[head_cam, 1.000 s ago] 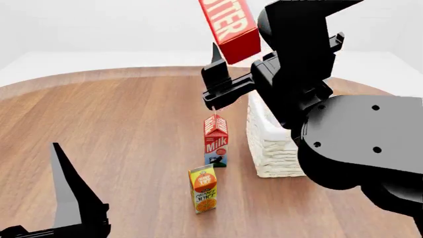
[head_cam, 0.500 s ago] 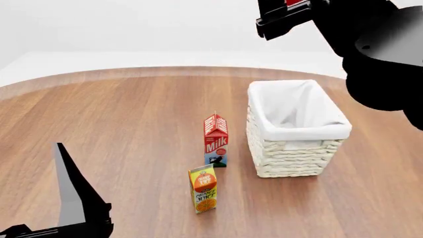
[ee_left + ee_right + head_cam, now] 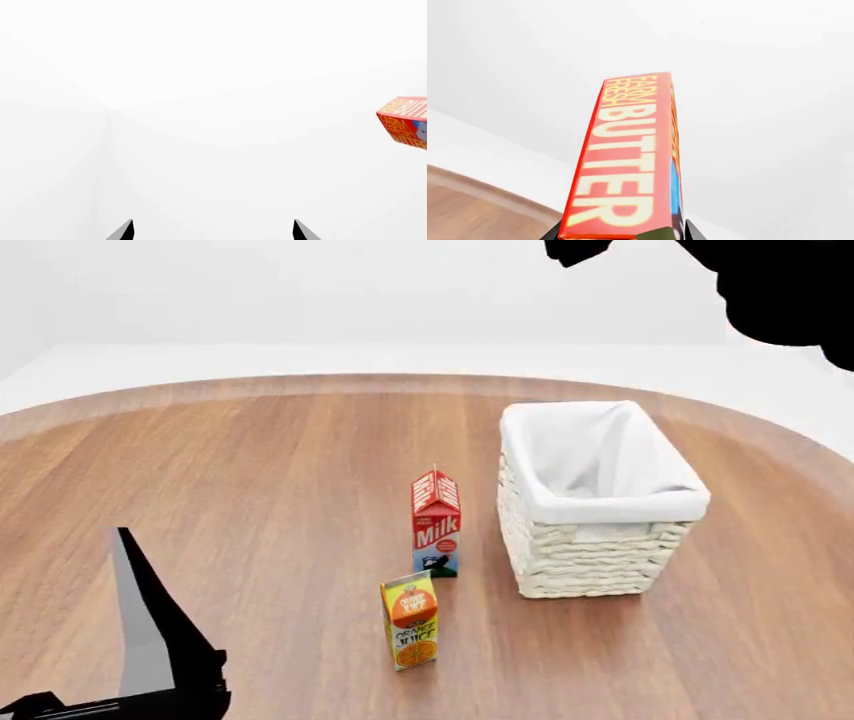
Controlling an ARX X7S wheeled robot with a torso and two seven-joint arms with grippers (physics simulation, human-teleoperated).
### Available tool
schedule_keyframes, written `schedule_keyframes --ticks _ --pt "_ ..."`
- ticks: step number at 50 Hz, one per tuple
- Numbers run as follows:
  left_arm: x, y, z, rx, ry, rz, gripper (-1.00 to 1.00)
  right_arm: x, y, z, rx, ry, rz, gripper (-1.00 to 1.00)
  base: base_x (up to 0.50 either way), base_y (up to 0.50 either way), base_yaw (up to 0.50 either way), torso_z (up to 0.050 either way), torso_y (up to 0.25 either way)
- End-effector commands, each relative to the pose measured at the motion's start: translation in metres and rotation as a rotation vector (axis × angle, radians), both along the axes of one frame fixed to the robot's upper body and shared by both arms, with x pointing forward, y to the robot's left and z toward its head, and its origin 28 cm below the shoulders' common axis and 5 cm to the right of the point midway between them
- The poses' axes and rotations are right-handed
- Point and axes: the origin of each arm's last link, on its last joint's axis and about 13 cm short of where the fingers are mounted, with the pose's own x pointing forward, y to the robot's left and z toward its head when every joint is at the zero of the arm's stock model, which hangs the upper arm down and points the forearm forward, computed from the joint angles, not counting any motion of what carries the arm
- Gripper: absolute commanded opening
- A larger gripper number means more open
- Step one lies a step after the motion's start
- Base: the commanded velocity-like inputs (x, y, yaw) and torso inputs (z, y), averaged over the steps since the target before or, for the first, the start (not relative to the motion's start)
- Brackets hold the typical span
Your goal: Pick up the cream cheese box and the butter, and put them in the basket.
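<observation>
While right gripper [image 3: 620, 235] clamps butter [image 3: 630, 160] end, box raised above counter [image 3: 267, 480]; left gripper [image 3: 212, 231] spread wide, holding nothing; basket [image 3: 601, 540] on counter.

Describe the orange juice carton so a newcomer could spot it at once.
Start at the white wicker basket on the wooden table. Left of it stands the red milk carton; the orange juice carton stands nearer the robot, shorter and orange-yellow with an orange pictured.
</observation>
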Motion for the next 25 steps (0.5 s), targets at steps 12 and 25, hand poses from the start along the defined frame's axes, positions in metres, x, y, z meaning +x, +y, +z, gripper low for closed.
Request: schedule_keyframes --ticks 12,25 --pt "0.000 0.001 0.003 0.012 -0.031 0.002 1.00 0.027 -0.027 0.041 -0.014 -0.050 -0.163 -1.00 0.00 0.00 0.00 0.001 0.002" --pt "0.000 0.001 0.002 0.011 -0.029 0.000 1.00 0.039 -0.021 0.046 -0.049 -0.021 -0.152 -1.00 0.00 0.00 0.00 0.000 0.002"
